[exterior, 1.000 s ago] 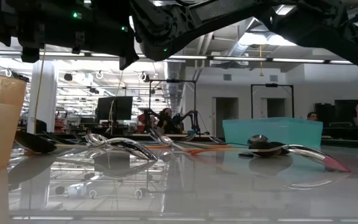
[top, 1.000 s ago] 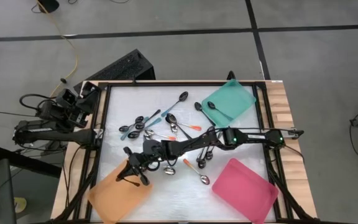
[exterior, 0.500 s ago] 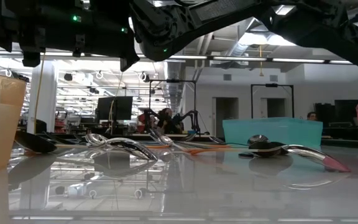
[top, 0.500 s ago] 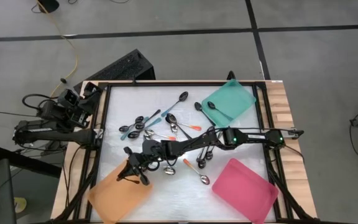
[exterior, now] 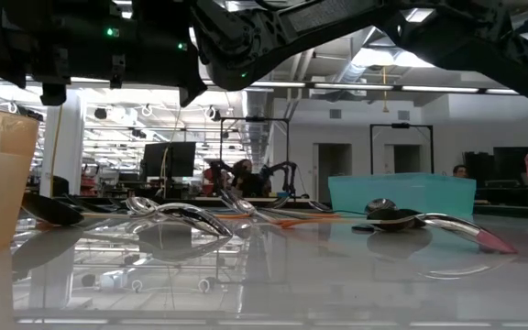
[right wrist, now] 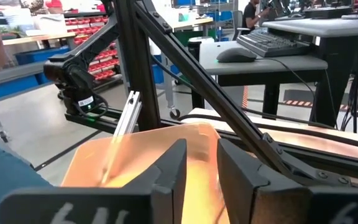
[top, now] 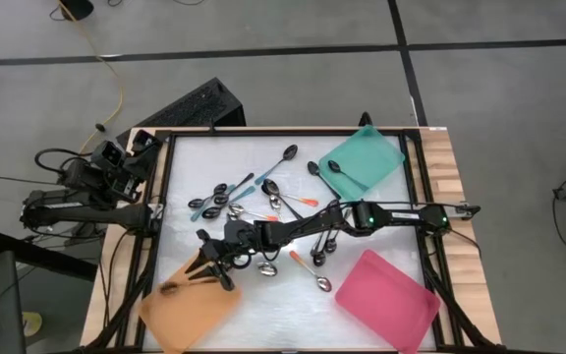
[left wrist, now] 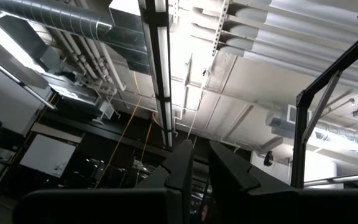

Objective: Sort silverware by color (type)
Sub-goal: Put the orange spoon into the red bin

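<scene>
From above, the right hand (top: 207,267) hangs over the flat orange tray (top: 187,313), its fingers a little apart and holding nothing, while shiny metal spoons (top: 263,202) lie scattered on the glossy white counter (top: 381,221). The left hand (top: 106,162) waits at the counter's edge; in its wrist view the dark fingers (left wrist: 182,168) stand almost closed with nothing between them. In the right wrist view, two matte black fingers (right wrist: 169,171) frame the translucent orange tray (right wrist: 135,155).

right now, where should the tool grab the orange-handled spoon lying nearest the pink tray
Take the orange-handled spoon by the middle of its thin handle, coming straight down from above and closing across it. It lies flat and diagonal, and its rounded bowl toward the pink tray would probably slip.
</scene>
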Tool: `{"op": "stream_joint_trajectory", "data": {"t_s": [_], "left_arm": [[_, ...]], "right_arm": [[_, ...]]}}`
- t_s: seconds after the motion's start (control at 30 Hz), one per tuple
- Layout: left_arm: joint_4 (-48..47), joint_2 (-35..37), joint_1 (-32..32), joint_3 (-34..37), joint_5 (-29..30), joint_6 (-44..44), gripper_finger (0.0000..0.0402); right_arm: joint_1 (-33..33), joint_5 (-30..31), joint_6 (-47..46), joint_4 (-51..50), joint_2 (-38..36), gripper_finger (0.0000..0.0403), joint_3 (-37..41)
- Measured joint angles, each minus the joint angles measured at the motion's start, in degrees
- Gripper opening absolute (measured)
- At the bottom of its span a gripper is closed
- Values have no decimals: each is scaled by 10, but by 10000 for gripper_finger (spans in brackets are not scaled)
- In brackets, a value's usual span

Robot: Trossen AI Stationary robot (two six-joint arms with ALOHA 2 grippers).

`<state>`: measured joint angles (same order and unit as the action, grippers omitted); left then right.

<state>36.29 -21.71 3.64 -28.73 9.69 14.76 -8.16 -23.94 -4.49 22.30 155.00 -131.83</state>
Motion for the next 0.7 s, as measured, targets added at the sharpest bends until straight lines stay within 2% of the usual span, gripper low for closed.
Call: {"op": "stream_joint_trajectory", "data": {"t_s": [0.2, 0.33, 0.53, 0.7], "left_arm": [[-17, 0, 0, 0, 0, -9, 38], [-47, 0, 0, 0, 0, -10, 38], [-77, 0, 0, 0, 0, -5, 38], [-90, 9, 0, 0, 0, -3, 38]], "right_arm": [[3, -1, 8, 1, -1, 112, 0], [17, -2, 38, -37, -26, 112, 0], [44, -4, 90, -214, -124, 112, 0], [65, 1, 178, -471, -211, 112, 0]]}}
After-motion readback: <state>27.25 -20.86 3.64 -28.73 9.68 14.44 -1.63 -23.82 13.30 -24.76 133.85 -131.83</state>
